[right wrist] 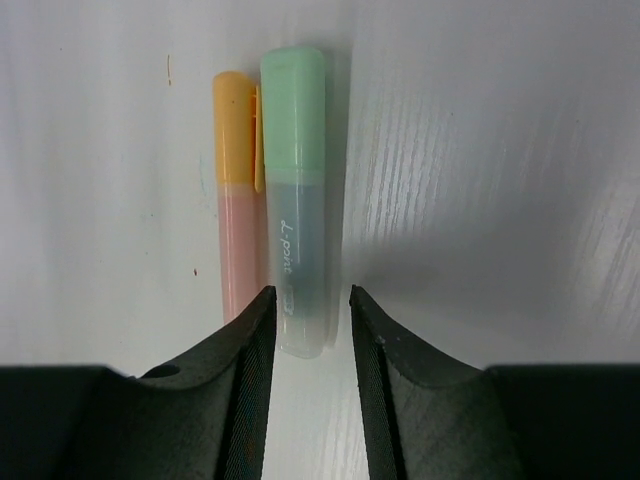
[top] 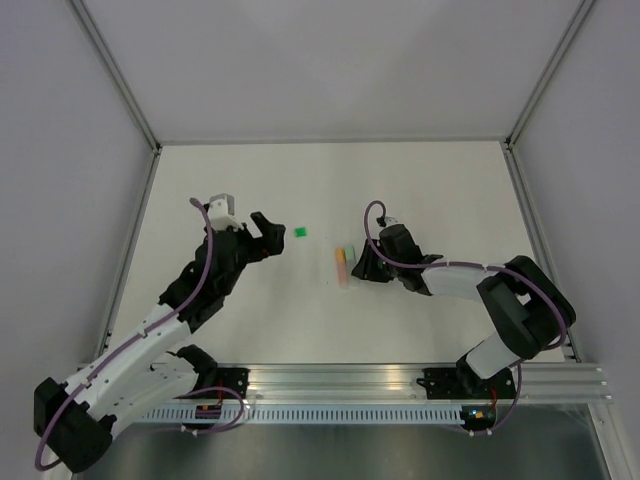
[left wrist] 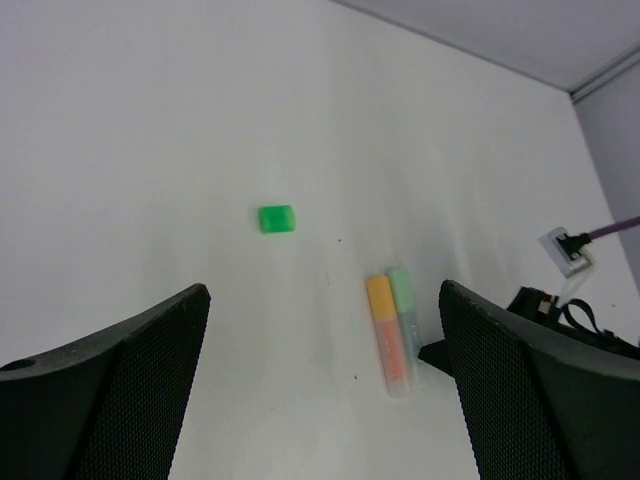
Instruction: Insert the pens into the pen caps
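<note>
Since the orange pen (right wrist: 238,200) and mint pen (right wrist: 295,200) lie capped mid-scene, two insertions are judged done — a green cap (top: 301,232) lies loose to their left, its pen unseen. The right gripper (right wrist: 312,300) is parted about the mint pen; the left gripper (left wrist: 322,290) is spread wide.

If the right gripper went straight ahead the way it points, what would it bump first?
Most likely the mint green pen: its near end lies between the right gripper fingertips. The orange pen lies alongside, slightly off that line.
</note>
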